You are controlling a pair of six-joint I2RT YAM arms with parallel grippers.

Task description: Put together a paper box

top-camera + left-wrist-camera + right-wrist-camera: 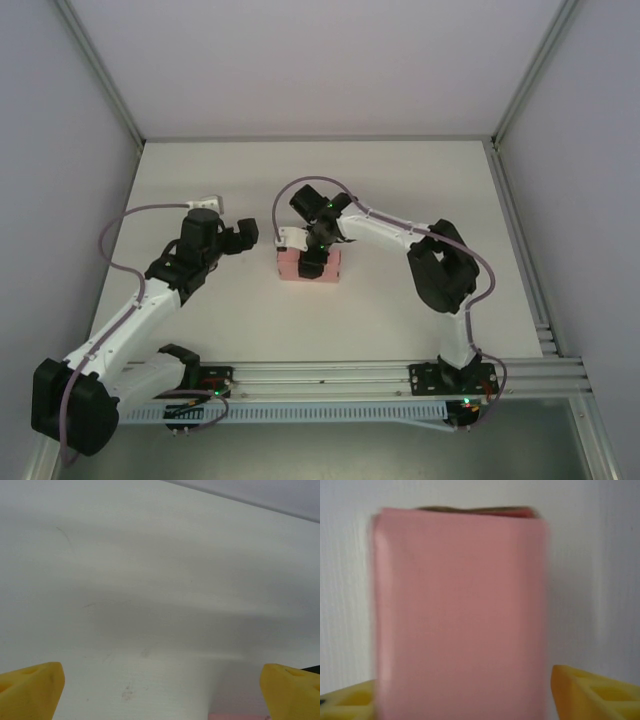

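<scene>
On the table (420,180), the folded paper box (288,268) sits betw. the part-open jaws of the right gripper (462,680); we can't tell if they pinch it. The left gripper (160,695) hangs wide open, empty, just beside. We judge it a squaring-up step; next needs an even squeeze.

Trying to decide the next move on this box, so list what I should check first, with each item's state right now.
1. Box folded and lying on the table: ok.
2. Right fingers on either side of the box: ok.
3. Right fingers clamped firmly on it: cannot tell. The wrist view is blurred, and a thin gap shows beside one finger.
4. Left fingers wide open and empty: ok.
5. Left fingers apart from the box, off to its left: ok.
6. Far end of the box closed: cannot tell, too blurred.
</scene>
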